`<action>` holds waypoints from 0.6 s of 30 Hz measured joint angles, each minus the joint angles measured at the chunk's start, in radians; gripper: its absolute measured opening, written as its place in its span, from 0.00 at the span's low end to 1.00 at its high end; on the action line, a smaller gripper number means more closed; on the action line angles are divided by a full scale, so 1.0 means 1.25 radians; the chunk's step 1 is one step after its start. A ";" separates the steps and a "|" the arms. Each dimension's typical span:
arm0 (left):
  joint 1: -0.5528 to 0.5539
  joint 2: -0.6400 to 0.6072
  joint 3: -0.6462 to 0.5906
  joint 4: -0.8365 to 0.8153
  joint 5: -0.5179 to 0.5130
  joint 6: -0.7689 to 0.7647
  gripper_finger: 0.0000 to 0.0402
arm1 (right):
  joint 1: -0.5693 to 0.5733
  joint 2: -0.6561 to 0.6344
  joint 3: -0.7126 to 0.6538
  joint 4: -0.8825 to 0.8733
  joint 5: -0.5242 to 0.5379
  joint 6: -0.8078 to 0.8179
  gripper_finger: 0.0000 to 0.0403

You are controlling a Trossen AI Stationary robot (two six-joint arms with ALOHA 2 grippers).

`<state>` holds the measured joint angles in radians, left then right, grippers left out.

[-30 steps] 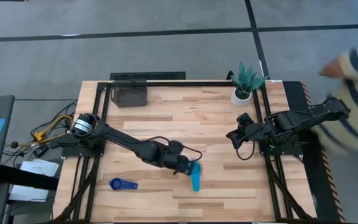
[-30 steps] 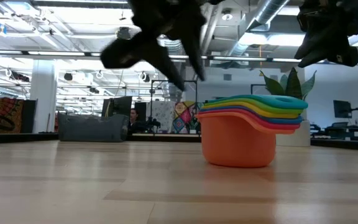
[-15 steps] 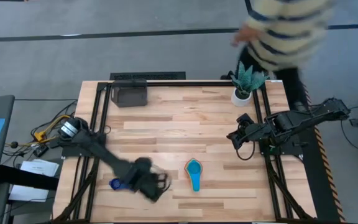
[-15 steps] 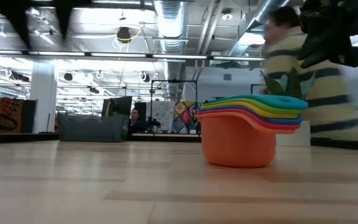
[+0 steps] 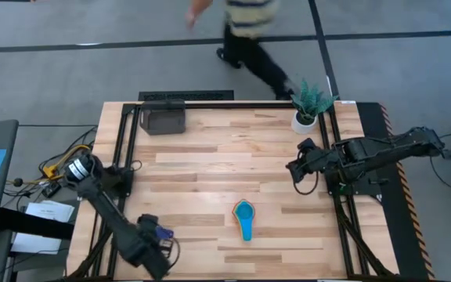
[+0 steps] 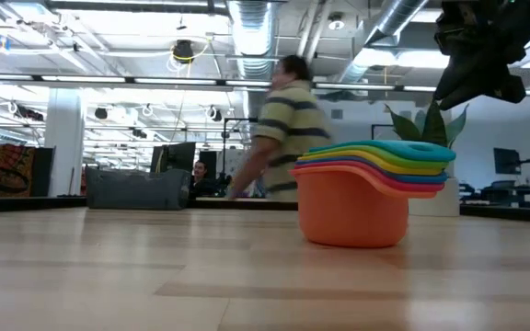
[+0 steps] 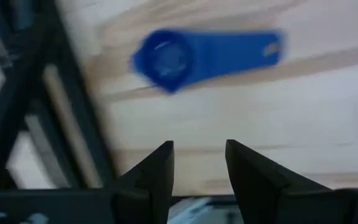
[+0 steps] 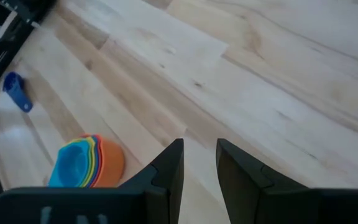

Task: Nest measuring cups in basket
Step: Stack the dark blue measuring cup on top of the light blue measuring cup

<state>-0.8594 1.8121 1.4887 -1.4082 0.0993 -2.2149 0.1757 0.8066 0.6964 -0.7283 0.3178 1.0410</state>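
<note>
A stack of nested measuring cups (image 5: 244,215), light blue on top and orange at the bottom (image 6: 366,198), stands on its base near the table's middle front. One dark blue measuring cup (image 7: 166,56) lies flat on the wood near the front left corner (image 5: 161,232). My left gripper (image 5: 155,249) hangs just beside it, pointing down, open and holding nothing (image 7: 199,162). The dark grey basket (image 5: 164,119) stands at the far left. At the right side my right gripper (image 5: 296,167) hovers open and holding nothing (image 8: 199,162).
A white pot with a green plant (image 5: 308,108) stands at the far right corner. A black frame rail (image 7: 73,112) runs along the table's left edge, close to the dark blue cup. A person (image 5: 249,31) walks past beyond the far edge.
My left gripper has swung from beside the cup stack toward the table's near left corner, turning as it went, and now hangs by the dark blue cup. The stack has stayed where it was. The person has walked from right to left behind the table.
</note>
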 joint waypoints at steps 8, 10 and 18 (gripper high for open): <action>-0.036 -0.009 -0.100 0.042 0.045 0.003 0.34 | -0.022 0.000 0.000 0.000 -0.023 -0.026 0.30; -0.030 -0.026 -0.143 0.112 0.046 -0.006 0.34 | -0.029 0.000 0.000 0.001 -0.025 -0.026 0.30; -0.013 -0.075 -0.259 0.175 0.038 -0.004 0.34 | -0.049 0.000 0.000 0.003 -0.068 -0.038 0.30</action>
<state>-0.8761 1.7179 1.1649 -1.1892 0.1467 -2.2196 0.1143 0.8066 0.6964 -0.7242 0.2323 0.9932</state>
